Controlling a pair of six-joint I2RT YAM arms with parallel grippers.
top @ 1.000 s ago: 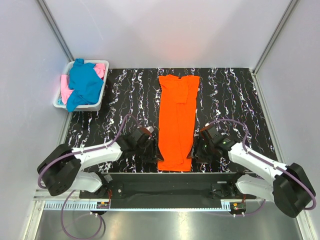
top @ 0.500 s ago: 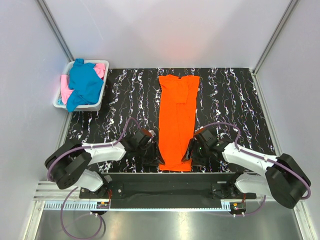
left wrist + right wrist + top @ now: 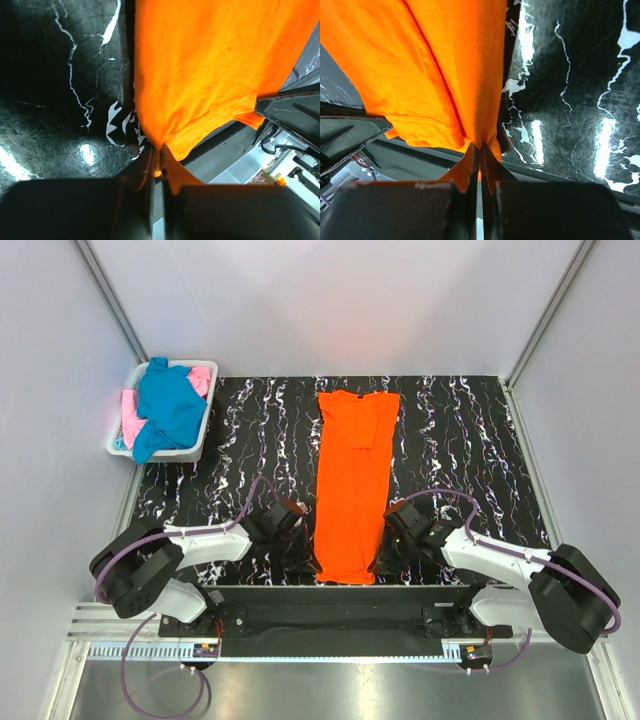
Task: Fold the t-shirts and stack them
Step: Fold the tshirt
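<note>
Your left claw [image 3: 159, 151] and right claw [image 3: 480, 148] have both closed on the orange t-shirt [image 3: 355, 480].
A second ago you had the two claws open, just beside the near corners of the shirt. Now each one has moved in to the cloth and its jaws are pressed together on a corner of the hem. The near end of the shirt looks a little narrower than before.
</note>
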